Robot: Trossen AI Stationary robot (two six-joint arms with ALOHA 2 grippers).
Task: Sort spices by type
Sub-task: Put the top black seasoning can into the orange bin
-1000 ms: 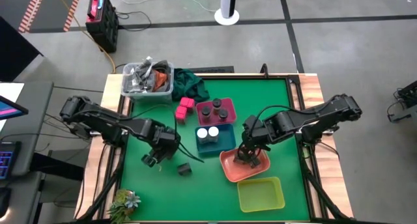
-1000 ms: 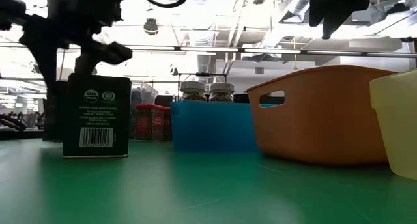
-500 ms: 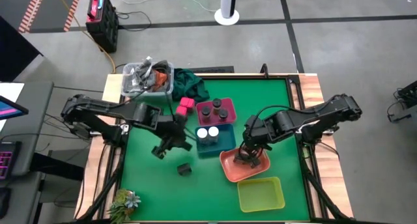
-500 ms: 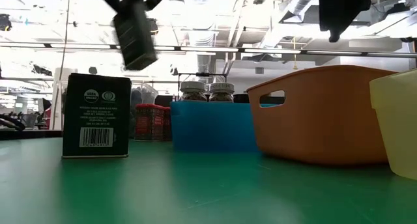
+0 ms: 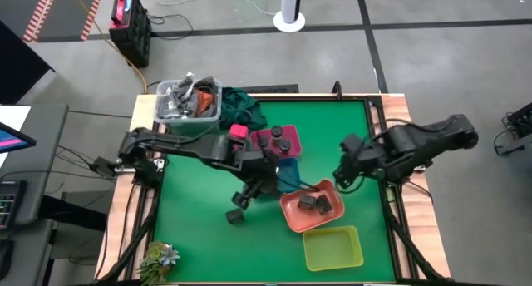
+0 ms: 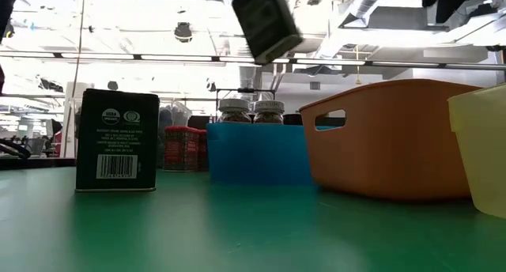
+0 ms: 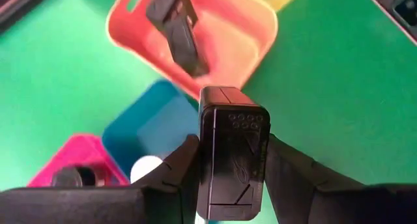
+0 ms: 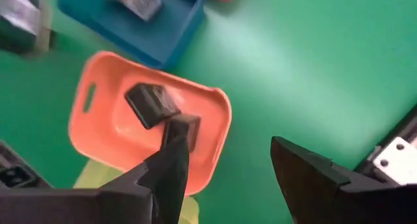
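Step in hand: L pincer (image 7: 231,160) clenched on dark grey box (image 7: 233,155), held aloft near salmon tray (image 5: 312,209), which holds two like boxes. R pincer (image 8: 228,162) empty, released, apart. Next: centre over tray, lower, release. One box (image 5: 236,216) left on worktop (image 5: 199,228).
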